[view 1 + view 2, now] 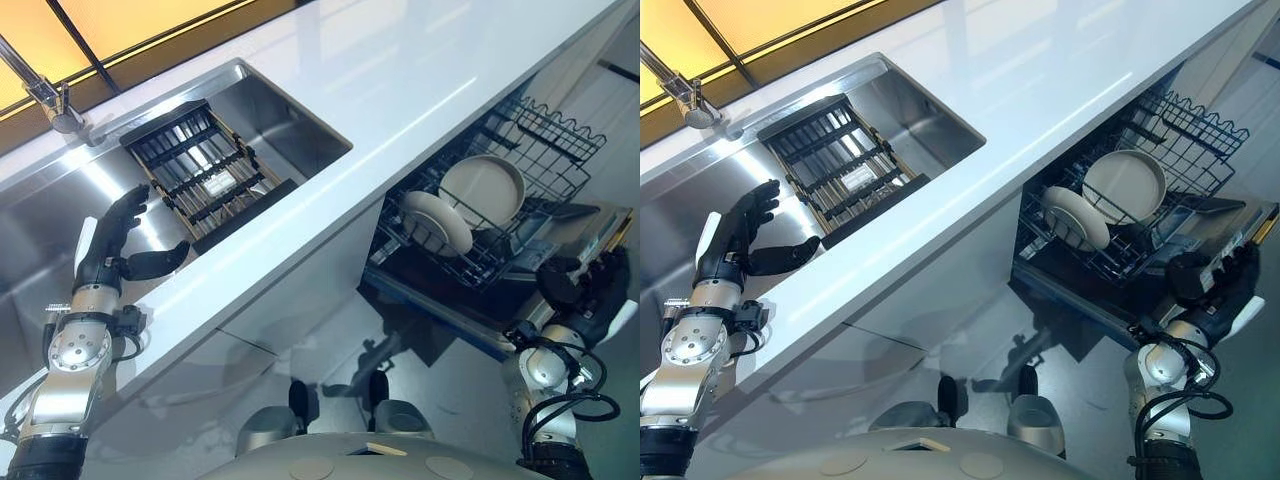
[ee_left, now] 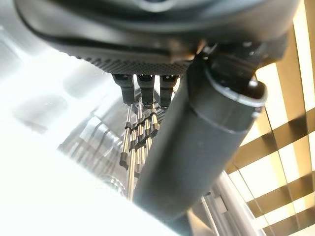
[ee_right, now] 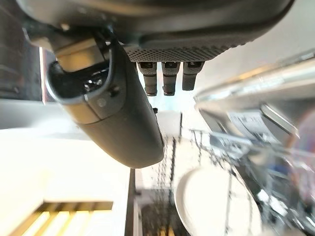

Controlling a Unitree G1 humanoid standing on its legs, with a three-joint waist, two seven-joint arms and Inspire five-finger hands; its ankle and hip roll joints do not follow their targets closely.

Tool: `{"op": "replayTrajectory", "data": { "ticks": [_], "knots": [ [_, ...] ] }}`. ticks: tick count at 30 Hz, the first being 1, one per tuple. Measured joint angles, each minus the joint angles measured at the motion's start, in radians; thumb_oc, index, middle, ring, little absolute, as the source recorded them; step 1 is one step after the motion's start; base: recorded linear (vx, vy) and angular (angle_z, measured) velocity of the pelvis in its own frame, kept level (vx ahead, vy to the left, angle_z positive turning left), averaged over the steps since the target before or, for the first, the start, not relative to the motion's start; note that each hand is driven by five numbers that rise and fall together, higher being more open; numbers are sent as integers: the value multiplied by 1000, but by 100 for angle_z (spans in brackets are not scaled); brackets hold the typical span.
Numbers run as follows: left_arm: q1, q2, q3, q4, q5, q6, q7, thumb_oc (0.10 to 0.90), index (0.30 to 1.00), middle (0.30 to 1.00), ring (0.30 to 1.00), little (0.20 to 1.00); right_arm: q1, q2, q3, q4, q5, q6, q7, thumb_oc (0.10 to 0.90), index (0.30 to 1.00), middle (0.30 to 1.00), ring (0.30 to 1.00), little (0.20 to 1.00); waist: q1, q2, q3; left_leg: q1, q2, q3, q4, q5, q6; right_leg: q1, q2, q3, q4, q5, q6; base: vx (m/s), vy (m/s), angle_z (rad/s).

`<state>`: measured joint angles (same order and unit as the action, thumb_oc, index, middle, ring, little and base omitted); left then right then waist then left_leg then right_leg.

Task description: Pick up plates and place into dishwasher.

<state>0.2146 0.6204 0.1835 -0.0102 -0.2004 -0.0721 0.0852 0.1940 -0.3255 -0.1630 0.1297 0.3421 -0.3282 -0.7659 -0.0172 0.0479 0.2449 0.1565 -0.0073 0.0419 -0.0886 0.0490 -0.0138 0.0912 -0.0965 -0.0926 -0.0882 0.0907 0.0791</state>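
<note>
My left hand [image 1: 108, 255] hangs over the near part of the sink [image 1: 290, 120], fingers straight and spread, thumb out sideways, holding nothing. My right hand [image 1: 590, 290] is low at the front of the open dishwasher [image 1: 440, 300]; its fingers look loosely extended and I see nothing in them.

Past the right hand, two pale plates [image 1: 437, 222] stand on edge in the wire rack [image 1: 560, 140], one close behind the other, so that much I judge done.

Further back on my left, the slatted drying rack [image 1: 205, 170] lying across the sink holds no plate that I can make out, and the white counter [image 1: 420, 70] shows none either. The tap [image 1: 45, 90] stands at the far corner.

If any plates are left, I cannot see them; loading looks finished or close to it.
</note>
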Motion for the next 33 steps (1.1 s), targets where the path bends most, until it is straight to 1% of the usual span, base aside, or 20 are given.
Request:
{"op": "replayTrajectory", "data": {
  "ticks": [2,5,7,9,13,16,22,24,28,31,33],
  "knots": [
    [1,0,0,13,-6,0,0,800,900,900,900,900,1,0,0,8,1,0,-2,800,900,900,900,900,-7,6,-3,0,3,0,0,0,0,0,2,0,0,0,0,0,0,0],
    [1,0,-1,23,-16,0,0,800,900,900,900,900,-1,-4,1,50,47,14,52,800,900,900,900,900,-8,10,-6,0,5,0,0,0,0,0,5,-1,0,0,0,0,0,0],
    [1,0,-1,23,-16,0,0,800,900,900,900,900,-1,-6,2,92,91,52,97,800,900,900,900,900,-7,10,-6,-1,5,-1,0,0,-1,-1,5,-2,0,0,0,0,0,0],
    [0,-1,-2,23,-17,0,0,800,900,900,900,900,-1,-5,13,149,158,111,154,800,900,900,900,900,-6,10,-6,-3,5,-3,0,-1,-1,-1,4,-3,0,0,0,0,0,0],
    [-13,0,-13,23,-17,2,0,800,900,900,900,900,-2,-5,44,198,203,163,205,800,900,900,900,900,-2,11,-6,-6,5,-9,0,0,-1,-1,4,-9,0,0,0,17,-10,4],
    [-42,0,-37,24,-17,3,0,800,900,900,900,900,-15,-5,68,226,222,183,226,800,900,900,900,900,15,10,-6,-6,5,-10,0,1,0,1,4,-11,0,0,0,10,-3,0],
    [-59,0,-48,25,-15,4,0,800,900,900,900,900,-74,-5,99,295,248,202,264,800,900,900,900,900,29,10,-6,-7,5,-25,0,5,1,7,3,-27,0,0,0,28,-4,8],
    [-75,0,-65,26,-15,6,0,800,900,900,900,900,-87,-6,100,322,265,205,274,800,900,900,900,900,44,9,-5,-7,4,-32,0,5,1,14,2,-32,0,-1,0,45,-9,11],
    [-80,1,-70,26,-15,7,-3,800,900,900,900,900,-104,-11,98,347,266,227,280,800,900,900,900,900,47,5,-3,-5,2,-52,0,6,0,26,0,-50,0,-5,4,52,-2,13],
    [-90,1,-71,26,-15,29,-6,800,900,900,900,900,-107,-25,99,349,290,264,300,800,900,900,900,900,48,-3,2,11,3,-62,0,8,1,47,0,-59,0,-8,1,72,0,9],
    [-103,1,-73,26,-14,32,-6,800,900,900,900,900,-111,-33,99,349,307,284,314,800,900,900,900,900,52,-11,7,16,3,-68,0,5,-9,55,1,-63,0,-11,1,69,7,7]
  ]
}}
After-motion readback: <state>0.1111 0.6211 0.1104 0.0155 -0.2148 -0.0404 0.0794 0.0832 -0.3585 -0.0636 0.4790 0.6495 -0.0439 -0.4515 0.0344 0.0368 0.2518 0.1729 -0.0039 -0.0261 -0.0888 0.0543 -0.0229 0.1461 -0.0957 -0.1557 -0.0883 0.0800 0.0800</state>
